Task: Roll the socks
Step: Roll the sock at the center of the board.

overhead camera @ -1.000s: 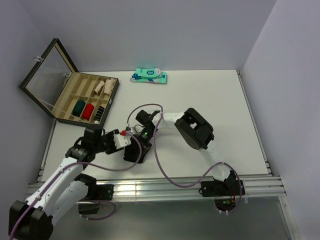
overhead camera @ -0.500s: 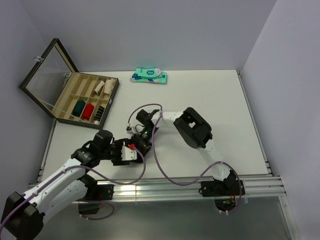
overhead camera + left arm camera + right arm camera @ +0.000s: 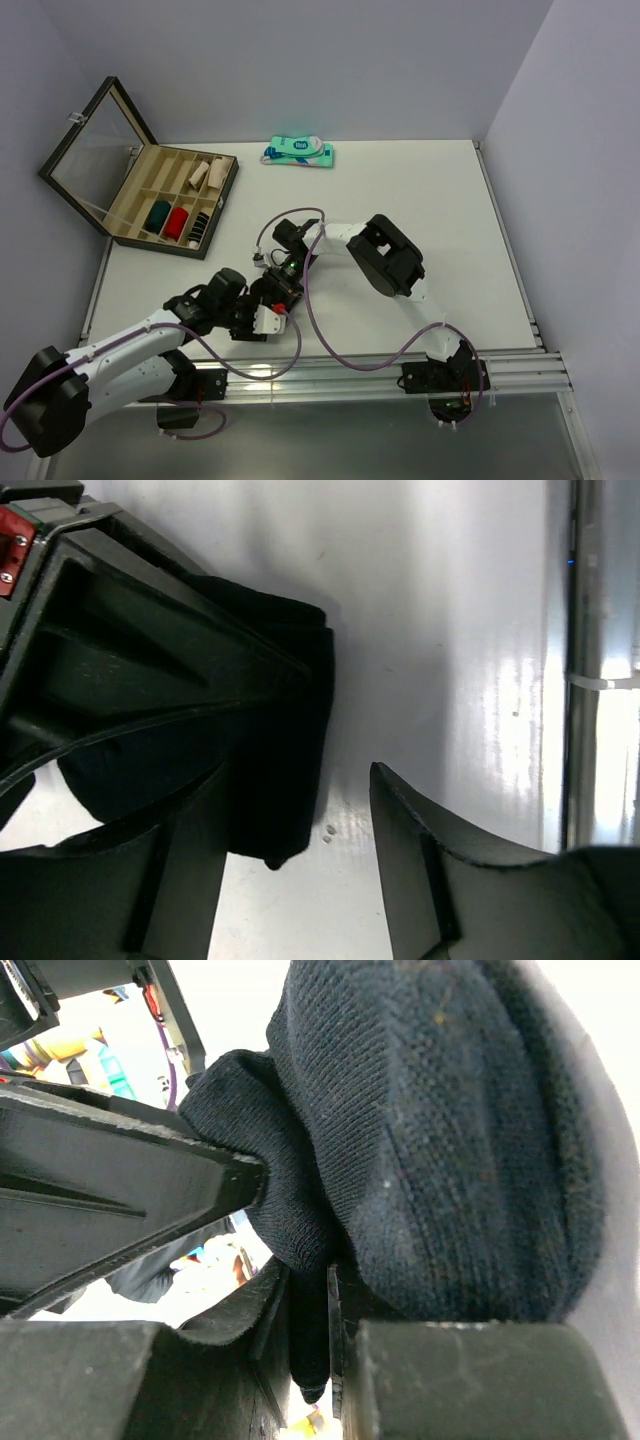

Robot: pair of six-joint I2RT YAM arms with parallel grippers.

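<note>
The socks point(image 3: 450, 1140) are a rolled bundle of dark knit fabric that fills the right wrist view. My right gripper point(image 3: 310, 1350) is shut on a fold of it, pinched thin between the two fingers. Seen from above, the right gripper point(image 3: 283, 282) points down at the bundle point(image 3: 272, 298) near the table's front middle. My left gripper point(image 3: 262, 318) sits just in front of it. In the left wrist view the left gripper point(image 3: 300, 810) is open; the sock's black edge point(image 3: 285, 730) hangs by its left finger point(image 3: 185, 870), and bare table shows before the right finger point(image 3: 430, 870).
A wooden box point(image 3: 150, 200) with an open glass lid stands at the back left, with rolled socks in its compartments. A teal-and-white package point(image 3: 298, 151) lies at the back edge. The metal rail point(image 3: 590, 680) of the table's front edge runs close to the left gripper.
My left gripper has swung from the left of the bundle round to its near side and has opened wider. The right gripper has kept its place and its hold.
</note>
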